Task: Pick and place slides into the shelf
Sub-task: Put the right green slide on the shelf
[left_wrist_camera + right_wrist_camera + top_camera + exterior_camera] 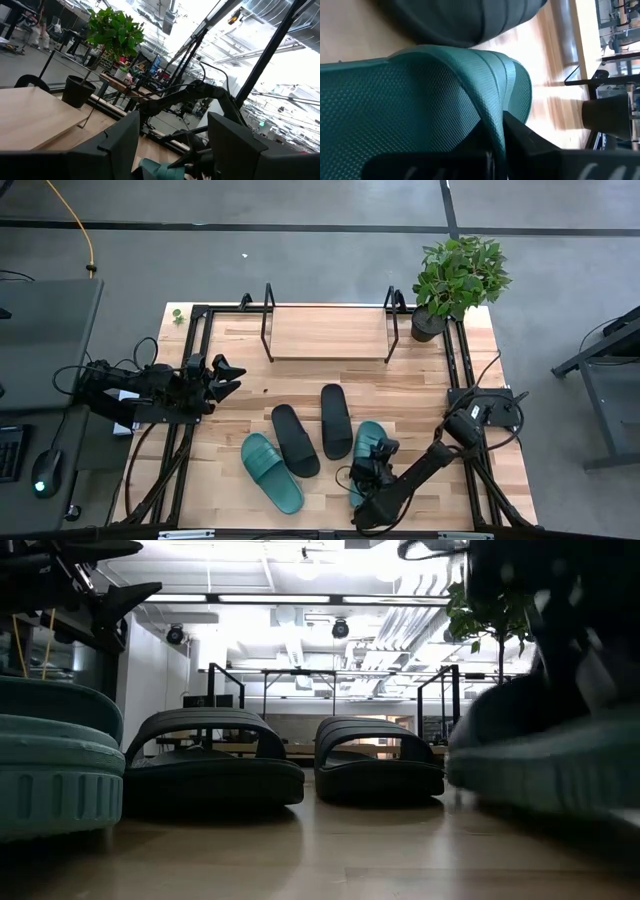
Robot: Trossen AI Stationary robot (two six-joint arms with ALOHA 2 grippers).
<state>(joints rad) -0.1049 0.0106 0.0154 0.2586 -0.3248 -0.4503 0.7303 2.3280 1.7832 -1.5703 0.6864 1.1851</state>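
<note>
R gripper (372,463) is down at lower right of centre in the high view, sitting on the right teal slide (368,442), and the wrist cam confirms it: fingers (520,137) clenched on the strap (490,85) of that teal slide (395,105), one finger each side of the ribbed edge. So, grasping the slide, which rests on the table (240,380) w/ its toe end pointing up-frame. L gripper (226,377) waits at mid-left of the high view, over the table's left edge, fingers about half open, nothing between them; its own cam shows both fingers (120,145) apart w/ empty air between. Other slides: 2nd teal one (271,472) at lower centre-left, angled; two black ones, left black (295,439) tilted just beside it, right black (336,420) nearly straight, just left of the held teal slide. Low view: black pair centre frame, left black (212,768) and right black (378,762) side by side, teal soles at both edges, left teal (55,770), right teal (545,755) under the dark bulk of the R arm. Shelf (328,332) sits at upper centre of the high view, board bare, well apart from all four slides. Plant (455,280) in a black pot at upper right corner of the table.
</note>
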